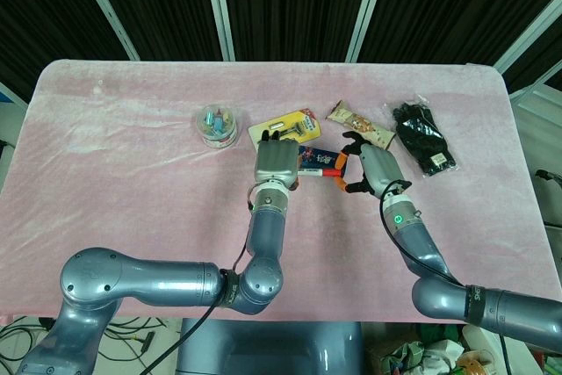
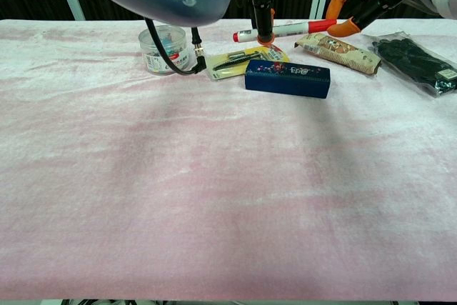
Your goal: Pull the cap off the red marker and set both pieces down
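The red marker (image 2: pixel 282 30), a white barrel with red ends, hangs nearly level above the blue box (image 2: pixel 287 78). My left hand (image 1: pixel 275 164) grips its barrel; in the chest view its dark fingers (image 2: pixel 263 13) wrap around the middle. The red cap (image 2: pixel 319 25) points to the right. My right hand (image 1: pixel 376 169) is at that end with its orange fingertips (image 2: pixel 345 29) spread above and below the cap, not visibly closed on it. In the head view the red cap and part of the white barrel show between the two hands.
A clear jar (image 2: pixel 163 48) of small items stands at the back left. A yellow blister pack (image 2: pixel 243 58) lies beside the blue box. A snack bar (image 2: pixel 339 51) and bagged black gloves (image 2: pixel 414 58) lie to the right. The pink cloth (image 2: pixel 214 191) covers the table.
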